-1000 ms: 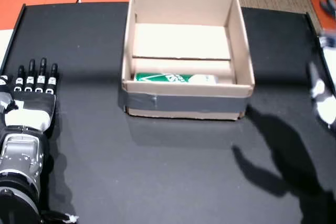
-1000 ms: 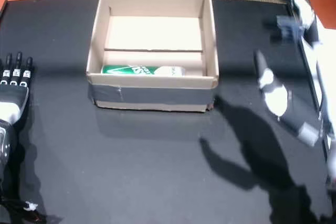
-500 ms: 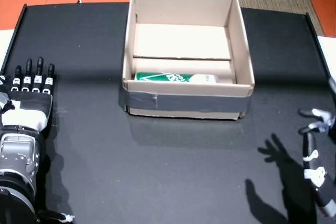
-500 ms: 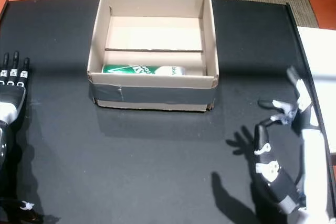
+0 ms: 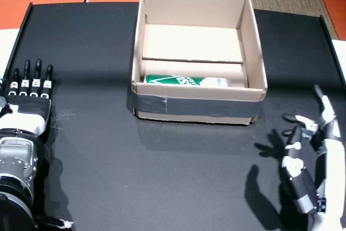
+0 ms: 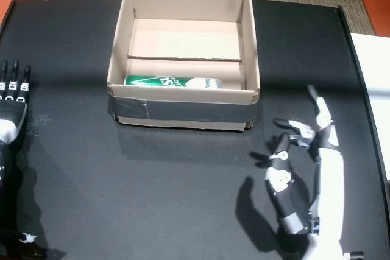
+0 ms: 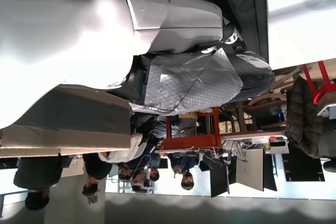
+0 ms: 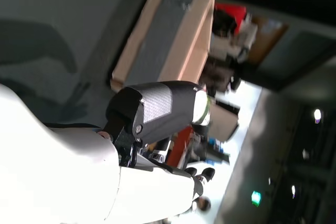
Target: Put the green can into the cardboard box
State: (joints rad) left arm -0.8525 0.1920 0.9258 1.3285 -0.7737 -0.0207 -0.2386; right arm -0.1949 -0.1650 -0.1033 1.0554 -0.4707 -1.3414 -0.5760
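One green can [image 5: 186,80] is lying on its side inside one cardboard box [image 5: 254,41], against the near wall; both head views are showing it there [image 6: 172,81]. The box, banded with grey tape [image 5: 194,106], is sitting on one black table [image 5: 162,171]. Two hands are in view. The left hand [image 5: 28,98] is lying flat, fingers extended and apart, holding nothing, well apart from the box. The right hand [image 6: 304,168] is hovering over the table near the box's right corner, fingers spread, empty.
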